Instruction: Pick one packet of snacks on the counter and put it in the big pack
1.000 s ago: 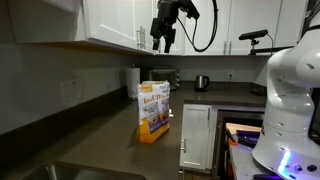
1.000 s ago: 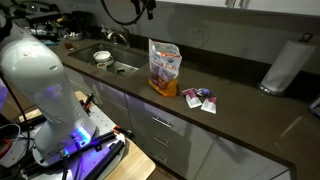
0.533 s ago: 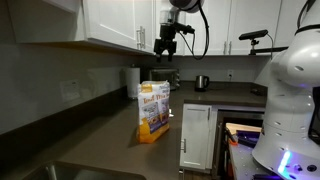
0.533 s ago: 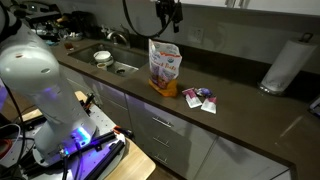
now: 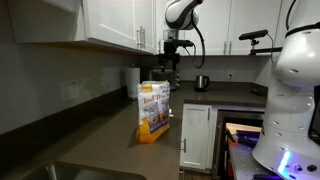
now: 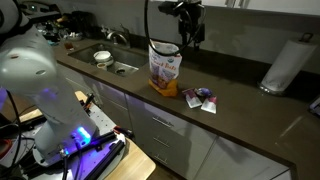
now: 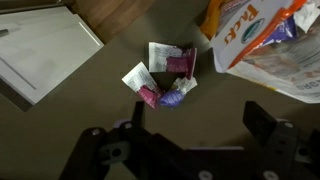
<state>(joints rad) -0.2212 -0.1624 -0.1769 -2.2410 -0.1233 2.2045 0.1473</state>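
Note:
The big pack [image 5: 153,110] stands upright on the dark counter [image 5: 110,135], orange below, whitish on top; it also shows in the other exterior view [image 6: 164,68] and at the top right of the wrist view [image 7: 262,45]. Several small snack packets [image 6: 200,98], white with pink and purple, lie on the counter beside it; in the wrist view [image 7: 165,76] they lie in a loose cluster. My gripper [image 6: 189,38] hangs high above the counter, near the packets and the pack. In the wrist view its jaws [image 7: 198,125] are open and empty.
A white paper-towel roll [image 6: 283,66] stands at the counter's end, also seen in the exterior view [image 5: 132,81]. A sink [image 6: 117,66] with a bowl [image 6: 102,57] lies past the pack. A kettle [image 5: 201,82] stands at the back. White cabinets hang overhead.
The arm has swung along the counter from above the sink side to above the snack packets. The pack and packets have not moved.

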